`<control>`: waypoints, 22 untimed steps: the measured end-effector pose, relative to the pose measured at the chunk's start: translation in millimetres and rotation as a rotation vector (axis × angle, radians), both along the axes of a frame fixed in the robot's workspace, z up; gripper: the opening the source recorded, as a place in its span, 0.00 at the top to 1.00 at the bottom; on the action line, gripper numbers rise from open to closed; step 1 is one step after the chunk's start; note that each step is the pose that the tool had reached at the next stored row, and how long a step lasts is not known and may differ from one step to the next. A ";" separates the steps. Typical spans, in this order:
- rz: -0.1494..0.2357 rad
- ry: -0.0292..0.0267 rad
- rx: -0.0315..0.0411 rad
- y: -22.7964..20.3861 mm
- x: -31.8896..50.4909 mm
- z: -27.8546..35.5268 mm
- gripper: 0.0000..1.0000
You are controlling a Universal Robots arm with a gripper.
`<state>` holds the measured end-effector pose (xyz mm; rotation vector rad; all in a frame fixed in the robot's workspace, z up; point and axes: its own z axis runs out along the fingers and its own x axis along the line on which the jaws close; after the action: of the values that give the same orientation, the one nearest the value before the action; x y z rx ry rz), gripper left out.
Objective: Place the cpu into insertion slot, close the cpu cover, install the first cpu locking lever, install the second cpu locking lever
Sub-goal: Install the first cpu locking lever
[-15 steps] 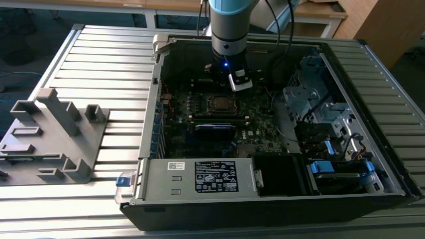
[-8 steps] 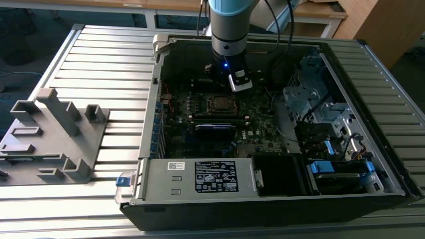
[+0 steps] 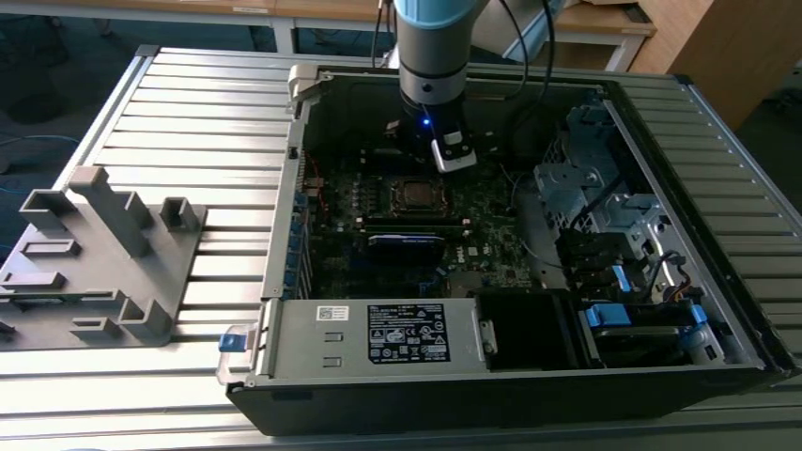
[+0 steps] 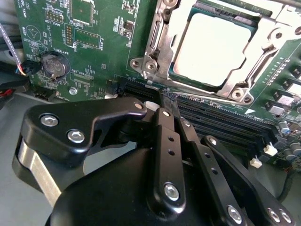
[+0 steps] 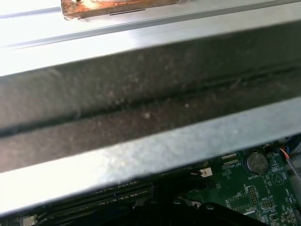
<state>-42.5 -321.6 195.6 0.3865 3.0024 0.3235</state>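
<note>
The cpu, a dull grey square, lies flat in the insertion slot on the green motherboard. The silvery cpu cover is down around it, framing the chip. In the second wrist view my black gripper has its fingers pressed together with nothing between them. Its tips are just off the socket's corner, over the black memory slots. In the exterior view my gripper hangs inside the open case, just behind the socket. I cannot tell how the locking levers stand.
The case walls enclose the board. A grey power supply fills the near side and drive bays the exterior view's right. A blue module lies near the socket. A grey fixture stands on the slatted table. A coin battery sits on the board.
</note>
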 end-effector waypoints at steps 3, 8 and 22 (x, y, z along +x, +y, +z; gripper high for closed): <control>0.000 -0.0002 0.0003 0.0 0.1 0.9 0.90; 0.000 0.0001 -0.0001 1.0 0.0 1.2 0.90; 0.000 -0.0012 -0.0062 1.8 0.0 0.8 0.90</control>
<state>-42.4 -319.8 196.4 0.3860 3.0014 0.3143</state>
